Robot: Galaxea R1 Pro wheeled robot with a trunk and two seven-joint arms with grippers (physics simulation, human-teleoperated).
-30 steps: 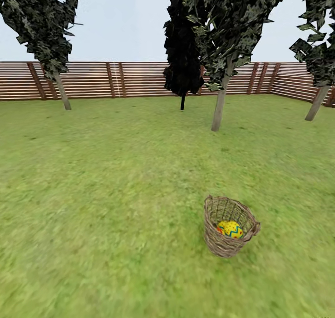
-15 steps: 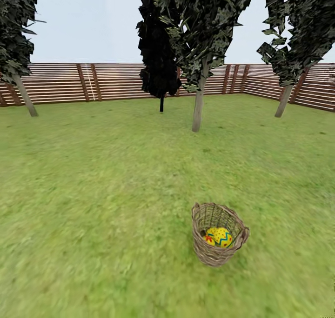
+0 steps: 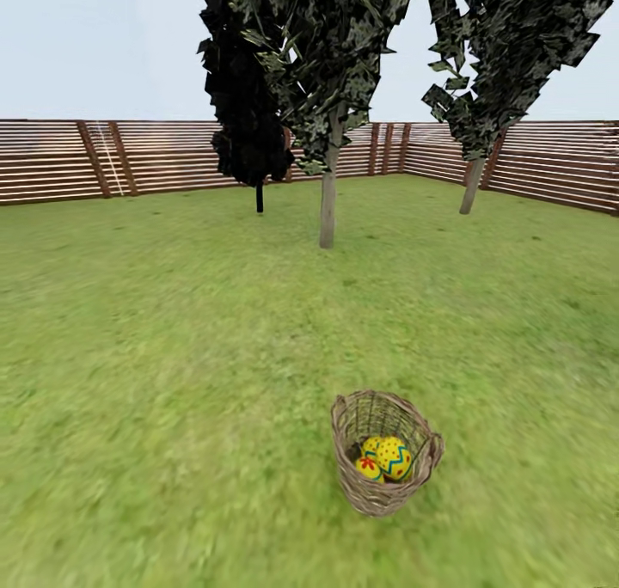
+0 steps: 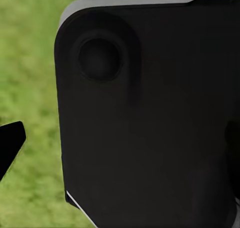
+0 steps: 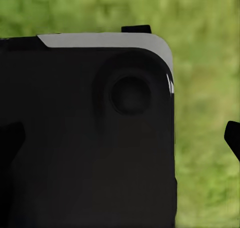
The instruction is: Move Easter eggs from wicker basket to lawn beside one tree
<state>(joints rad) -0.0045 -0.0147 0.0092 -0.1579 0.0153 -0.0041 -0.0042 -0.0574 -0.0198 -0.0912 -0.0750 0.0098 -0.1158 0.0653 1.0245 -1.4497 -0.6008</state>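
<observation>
**mossy_bot:** Where's everything at right now? Planning the egg grab.

**r1_tinkerer:** The wicker basket (image 3: 384, 452) sits on the lawn (image 3: 172, 382), well short of the nearest tree (image 3: 327, 201), roughly in line with its pale trunk. The Easter eggs (image 3: 387, 457) are down inside the basket. I can make out two for sure, one with a blue zigzag and one lower with a red flower. The third is probably hidden behind them, can't confirm. Beyond that tree there's a thin black-trunked tree (image 3: 249, 124) and the slatted fence (image 3: 52, 160).

**mossy_bot:** And the tools?

**r1_tinkerer:** Honestly can't tell whether either is apart or together. Both wrist cams mostly show a big dark housing with blurry grass past it.

**mossy_bot:** Handling thoughts?

**r1_tinkerer:** My guess: the eggs are smooth, rigid and rounded, so slippery and prone to squirting out of a pinch. I'd come straight down through the basket's open top and close across an egg's widest part. The basket looks light, with an open weave, so bumping its rim could tip or drag it. Once set down, an egg may roll on the grass.
</observation>
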